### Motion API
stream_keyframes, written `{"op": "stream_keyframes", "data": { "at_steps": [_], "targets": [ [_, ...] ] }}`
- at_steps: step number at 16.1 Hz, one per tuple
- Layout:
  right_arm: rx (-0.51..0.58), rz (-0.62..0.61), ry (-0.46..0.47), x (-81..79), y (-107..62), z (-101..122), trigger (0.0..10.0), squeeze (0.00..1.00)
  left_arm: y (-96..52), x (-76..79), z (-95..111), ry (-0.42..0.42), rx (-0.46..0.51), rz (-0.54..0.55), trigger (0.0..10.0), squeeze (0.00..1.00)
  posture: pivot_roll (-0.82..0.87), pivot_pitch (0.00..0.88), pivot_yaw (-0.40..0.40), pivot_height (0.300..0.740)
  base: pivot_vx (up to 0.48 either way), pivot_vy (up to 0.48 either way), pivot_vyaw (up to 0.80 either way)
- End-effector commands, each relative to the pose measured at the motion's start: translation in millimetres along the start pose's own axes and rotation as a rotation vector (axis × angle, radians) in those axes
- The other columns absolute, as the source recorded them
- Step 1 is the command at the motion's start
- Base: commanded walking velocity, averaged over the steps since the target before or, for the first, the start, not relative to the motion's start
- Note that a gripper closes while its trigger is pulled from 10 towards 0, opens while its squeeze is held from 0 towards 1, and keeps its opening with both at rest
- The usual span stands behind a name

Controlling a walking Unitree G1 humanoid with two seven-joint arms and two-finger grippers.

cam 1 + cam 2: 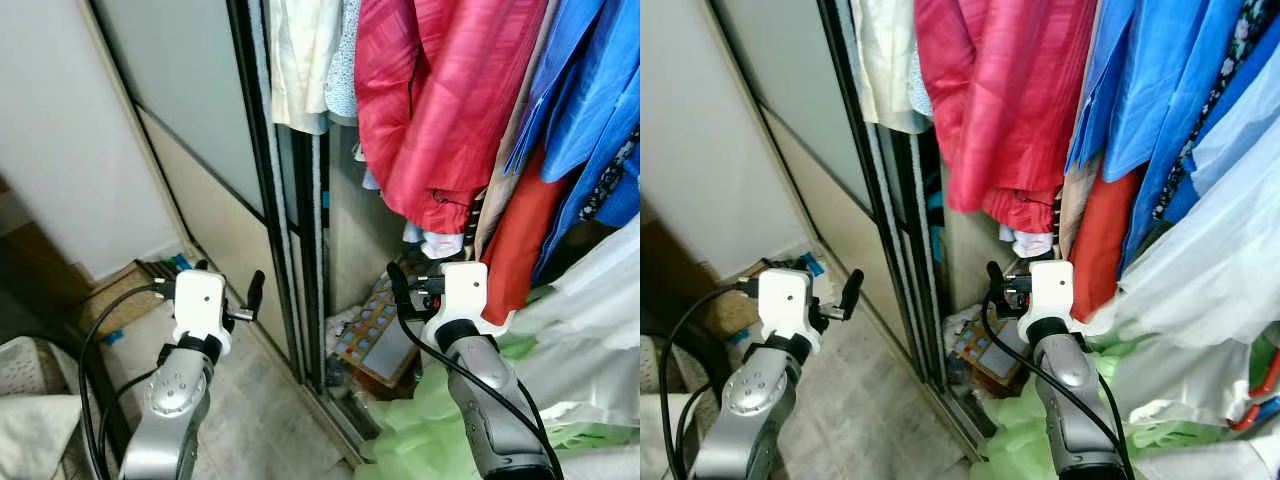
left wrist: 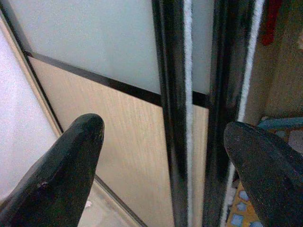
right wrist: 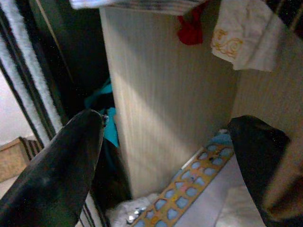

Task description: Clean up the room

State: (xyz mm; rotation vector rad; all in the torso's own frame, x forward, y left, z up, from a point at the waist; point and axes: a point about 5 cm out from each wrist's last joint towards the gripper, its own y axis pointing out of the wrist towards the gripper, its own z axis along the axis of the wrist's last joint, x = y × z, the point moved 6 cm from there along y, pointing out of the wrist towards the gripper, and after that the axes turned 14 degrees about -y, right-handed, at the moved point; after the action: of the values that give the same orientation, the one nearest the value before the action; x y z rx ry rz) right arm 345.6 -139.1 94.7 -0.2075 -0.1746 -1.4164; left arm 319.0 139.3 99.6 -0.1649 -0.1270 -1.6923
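Two grippers are raised before the wardrobe's sliding door [image 1: 215, 190], both spread wide and empty: the left gripper [image 1: 228, 288] faces its dark frame, the right gripper [image 1: 412, 283] sits beside it under the hanging red garment [image 1: 430, 110], above a pale green cloth [image 1: 420, 430].

Red jacket [image 1: 425, 100], blue shirts [image 1: 590, 90], cream blouse [image 1: 300, 60]. Orange-red garment [image 1: 522, 235], pale green cloth [image 1: 420, 430]. Black-framed door [image 1: 255, 150], grey and beige panels.

The sliding door [image 1: 215, 190] blocks the left pincer [image 1: 225, 285]; hanging clothes [image 1: 430, 100] crowd the wardrobe opening.
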Motion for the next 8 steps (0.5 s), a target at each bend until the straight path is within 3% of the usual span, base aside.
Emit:
{"op": "stream_keyframes", "data": {
  "at_steps": [1, 3, 6, 8],
  "targets": [
    [0.005, 0.021, -0.021, -3.0, -3.0, 0, 10.0, 0.0, -5.5, -6.1, 0, 0.019, 0.008, 0.023, 10.0, 0.0, -0.01, 0.0, 0.029, 0.74, 0.0, 0.0, 0.0],
    [0.002, 0.039, -0.046, -8.3, -7.0, -3, 10.0, 0.0, -14.7, -19.0, -10, 0.009, -0.005, 0.099, 10.0, 0.0, 0.02, 0.0, -0.006, 0.74, 0.0, 0.0, 0.63],
    [-0.004, 0.039, -0.041, -6.9, -1.2, -3, 10.0, 0.0, -7.4, -16.6, 0, 0.021, 0.043, 0.122, 10.0, 0.0, 0.06, 0.0, -0.051, 0.74, 0.0, 0.0, 0.8],
    [0.017, 0.036, -0.043, -5.3, 0.7, 6, 10.0, 0.0, -14.1, -21.6, 2, 0.011, 0.04, 0.126, 10.0, 0.0, 0.06, 0.0, -0.069, 0.74, 0.0, 0.0, 0.0]
  ]
}}
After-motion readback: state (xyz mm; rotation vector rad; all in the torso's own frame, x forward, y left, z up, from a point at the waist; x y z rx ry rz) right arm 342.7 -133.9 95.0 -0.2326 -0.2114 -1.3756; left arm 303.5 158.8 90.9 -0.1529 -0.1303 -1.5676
